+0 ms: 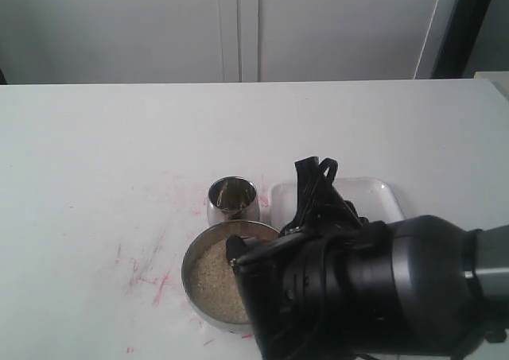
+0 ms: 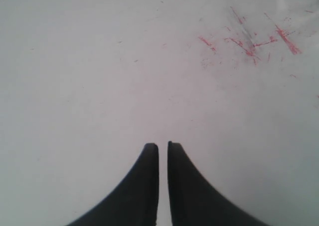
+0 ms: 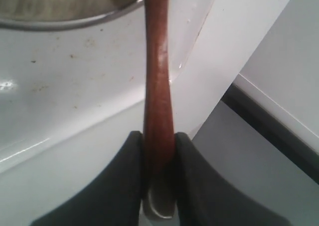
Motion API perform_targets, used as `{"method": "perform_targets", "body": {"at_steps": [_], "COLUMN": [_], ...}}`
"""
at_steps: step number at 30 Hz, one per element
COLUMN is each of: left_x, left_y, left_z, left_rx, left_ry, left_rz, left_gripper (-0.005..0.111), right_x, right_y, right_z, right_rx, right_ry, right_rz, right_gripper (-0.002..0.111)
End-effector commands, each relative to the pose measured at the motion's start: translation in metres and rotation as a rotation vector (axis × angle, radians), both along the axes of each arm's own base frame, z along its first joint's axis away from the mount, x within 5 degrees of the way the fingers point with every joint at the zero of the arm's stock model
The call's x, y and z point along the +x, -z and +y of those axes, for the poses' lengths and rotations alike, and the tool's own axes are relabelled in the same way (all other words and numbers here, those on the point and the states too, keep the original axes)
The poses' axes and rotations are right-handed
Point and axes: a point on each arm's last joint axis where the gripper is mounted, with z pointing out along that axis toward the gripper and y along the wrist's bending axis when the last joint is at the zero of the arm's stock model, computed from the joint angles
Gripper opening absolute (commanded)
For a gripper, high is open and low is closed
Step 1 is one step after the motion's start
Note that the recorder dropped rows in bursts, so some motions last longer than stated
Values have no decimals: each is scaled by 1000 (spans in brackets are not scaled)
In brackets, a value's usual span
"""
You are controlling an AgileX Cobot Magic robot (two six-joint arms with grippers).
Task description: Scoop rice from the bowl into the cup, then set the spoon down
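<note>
In the right wrist view my right gripper (image 3: 159,136) is shut on the slim reddish-brown handle of the spoon (image 3: 158,71). The handle runs up toward the steel bowl (image 3: 65,22), and the spoon's oval end is out of view. The exterior view shows the wide bowl (image 1: 193,253) holding off-white rice (image 1: 215,284), with the small steel cup (image 1: 232,199) standing just behind it. My right arm (image 1: 366,288) covers the bowl's right side and hides the spoon and the fingers there. My left gripper (image 2: 163,146) is slightly open and empty above bare table.
A white rectangular tray (image 1: 378,193) lies right of the cup, partly behind the arm's cables, and its glossy surface (image 3: 75,86) lies under the spoon handle. Red scribble marks (image 1: 147,276) stain the white table left of the bowl, and red marks (image 2: 249,44) also lie ahead of the left gripper.
</note>
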Motion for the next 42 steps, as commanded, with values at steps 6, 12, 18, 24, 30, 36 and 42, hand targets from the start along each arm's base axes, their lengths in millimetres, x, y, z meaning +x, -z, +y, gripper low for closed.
{"method": "perform_targets", "body": {"at_steps": [6, 12, 18, 24, 30, 36, 42], "left_x": [-1, -1, -1, -1, -1, -1, -1], "left_y": [7, 7, 7, 7, 7, 7, 7], "left_z": [0, 0, 0, 0, 0, 0, 0], "left_rx": [-5, -5, -5, -5, -5, -5, -5], "left_ry": [6, 6, 6, 6, 6, 6, 6], "left_rz": [59, 59, 59, 59, 59, 59, 59], "left_gripper": [14, 14, 14, 14, 14, 14, 14], "right_x": [1, 7, 20, 29, 31, 28, 25], "right_y": [-20, -28, -34, -34, -22, -19, -24], "right_z": [18, 14, 7, 5, 8, 11, 19], "right_rx": [93, 122, 147, 59, 13, 34, 118], "right_ry": [79, 149, 198, 139, 127, 133, 155], "right_rz": [199, 301, 243, 168, 201, 268, 335], "right_gripper": [0, 0, 0, 0, 0, 0, 0]}}
